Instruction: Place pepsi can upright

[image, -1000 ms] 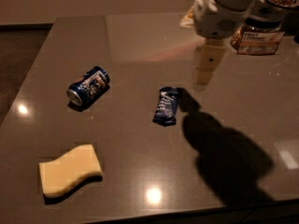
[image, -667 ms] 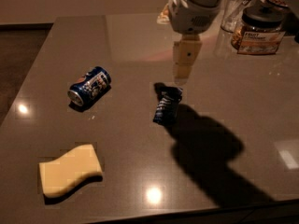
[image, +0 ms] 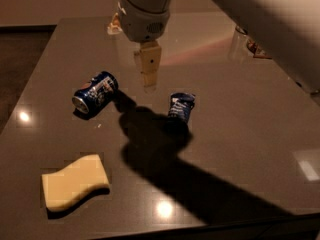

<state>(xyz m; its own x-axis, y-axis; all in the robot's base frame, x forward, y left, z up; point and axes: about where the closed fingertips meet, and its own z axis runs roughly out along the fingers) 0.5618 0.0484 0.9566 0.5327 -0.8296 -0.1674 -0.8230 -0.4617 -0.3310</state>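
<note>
The pepsi can, dark blue with a silver end, lies on its side on the dark table, left of centre. My gripper hangs from the arm at the top, a little to the right of the can and above the table, apart from the can. It holds nothing that I can see. Its shadow falls across the table's middle.
A crumpled dark blue snack wrapper lies right of the gripper. A yellow sponge lies at the front left. A glass jar stands at the back right, partly behind the arm. The table's front edge runs along the bottom.
The arm and gripper have swung left, from over the back right to just right of the can. The can, wrapper and sponge have not moved.
</note>
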